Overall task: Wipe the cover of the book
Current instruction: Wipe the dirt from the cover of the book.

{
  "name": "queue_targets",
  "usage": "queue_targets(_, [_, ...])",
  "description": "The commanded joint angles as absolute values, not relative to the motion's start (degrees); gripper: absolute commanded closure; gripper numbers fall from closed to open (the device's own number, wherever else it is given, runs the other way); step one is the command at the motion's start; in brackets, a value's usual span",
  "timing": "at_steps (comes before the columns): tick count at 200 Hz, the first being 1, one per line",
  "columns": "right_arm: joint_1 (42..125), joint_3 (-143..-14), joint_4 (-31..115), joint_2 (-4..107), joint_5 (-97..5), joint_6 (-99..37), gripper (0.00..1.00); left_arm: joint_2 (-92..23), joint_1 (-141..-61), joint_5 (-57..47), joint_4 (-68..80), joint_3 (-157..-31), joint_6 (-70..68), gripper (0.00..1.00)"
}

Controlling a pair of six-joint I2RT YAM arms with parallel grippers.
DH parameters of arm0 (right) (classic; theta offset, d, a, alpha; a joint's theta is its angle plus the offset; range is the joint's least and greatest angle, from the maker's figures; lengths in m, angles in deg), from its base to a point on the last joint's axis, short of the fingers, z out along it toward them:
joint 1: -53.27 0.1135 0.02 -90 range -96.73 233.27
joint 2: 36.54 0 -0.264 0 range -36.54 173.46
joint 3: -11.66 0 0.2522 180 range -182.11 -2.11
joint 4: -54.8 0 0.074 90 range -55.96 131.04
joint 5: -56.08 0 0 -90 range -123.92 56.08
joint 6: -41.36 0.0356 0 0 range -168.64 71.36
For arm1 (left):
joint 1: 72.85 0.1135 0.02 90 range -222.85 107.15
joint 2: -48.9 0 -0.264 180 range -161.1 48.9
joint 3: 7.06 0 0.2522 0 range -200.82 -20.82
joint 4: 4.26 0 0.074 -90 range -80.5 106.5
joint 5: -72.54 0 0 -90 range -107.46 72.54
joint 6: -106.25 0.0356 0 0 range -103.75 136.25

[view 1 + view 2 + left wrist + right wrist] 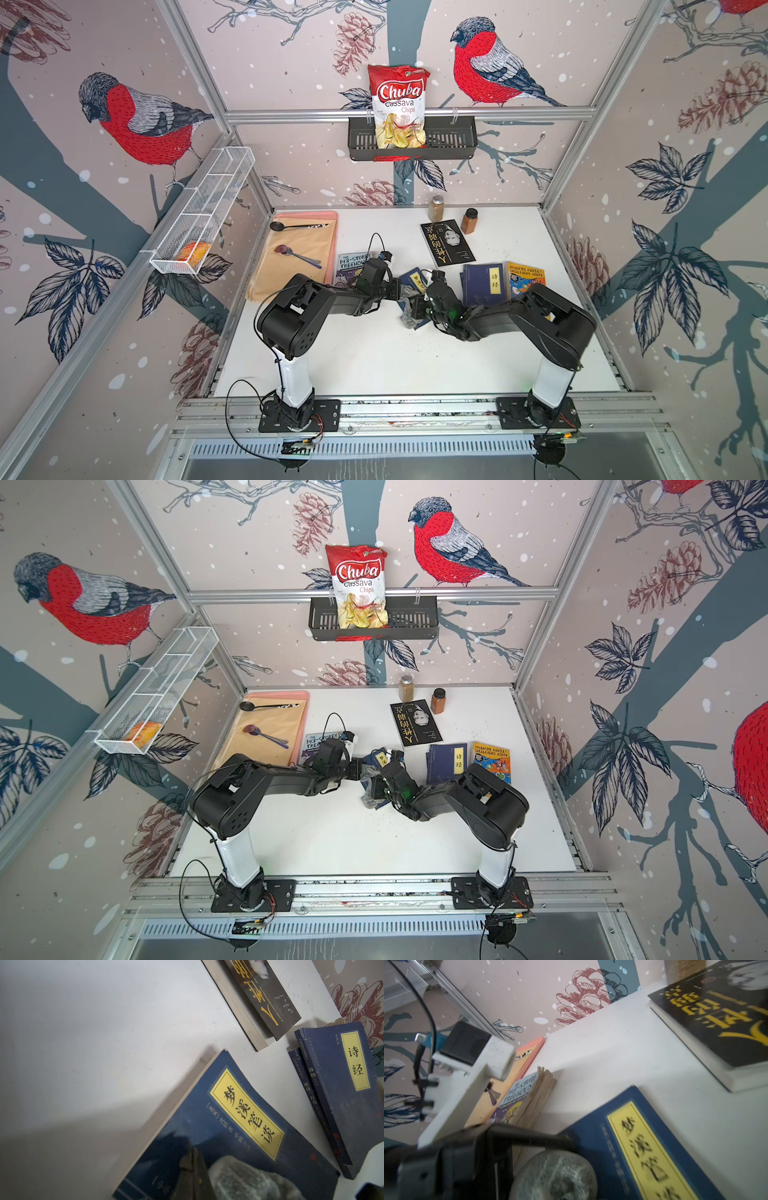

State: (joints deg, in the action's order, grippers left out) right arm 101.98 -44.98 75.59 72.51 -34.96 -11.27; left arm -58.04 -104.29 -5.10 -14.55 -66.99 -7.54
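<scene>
Blue book (245, 1115) with a yellow title label lies flat, cover up, on the white table (374, 353), near the black book (448, 243) on the side facing the arm bases. Left claw (194, 1159): fingers pinched together with nothing between them, tips down at the blue cover, toward the end nearer the black book. Right claw (417, 311): closed narrow on a grey wadded cloth (556, 1176), which sits on the same cover just beside the left claw; the cloth hides the right fingers in the right wrist view.
</scene>
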Motion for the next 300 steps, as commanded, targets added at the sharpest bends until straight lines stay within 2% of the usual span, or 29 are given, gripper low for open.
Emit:
queue_targets(1, [100.89,-49.09,57.53,77.46,-36.34,-13.25,1.0,-58.46,-104.23,-5.9,-0.32,-65.65,-7.52,1.0])
queue_targets(17, [101.44,-48.73,56.95,76.44,-36.69,-13.4,1.0,-57.92,-104.18,-6.01,-0.01,-65.82,-7.49,1.0])
queue_targets(59, [104.78,-34.81,57.15,66.14,-36.03,-9.31,0.99,-57.2,-103.98,-6.42,0.03,-66.79,-7.04,1.0])
queue_targets(80, [104.97,-32.67,57.24,64.58,-35.66,-8.51,0.99,-57.39,-103.48,-5.22,-0.17,-67.47,-6.68,1.0])
queue_targets(164, [99.22,-51.22,58.24,80.33,-39.87,-14.09,1.0,-55.0,-102.76,-2.63,1.6,-68.85,-5.72,1.0])
queue_targets(274, [97.31,-61.7,54.53,87.15,-43.94,-17.43,0.99,-47.41,-102.46,-1.85,6.22,-71.8,-5.45,1.0])
queue_targets(300, [97.38,-60.17,56.87,84.77,-45.04,-17.65,0.99,-46.84,-102.46,-2.03,6.76,-71.71,-5.37,1.0])
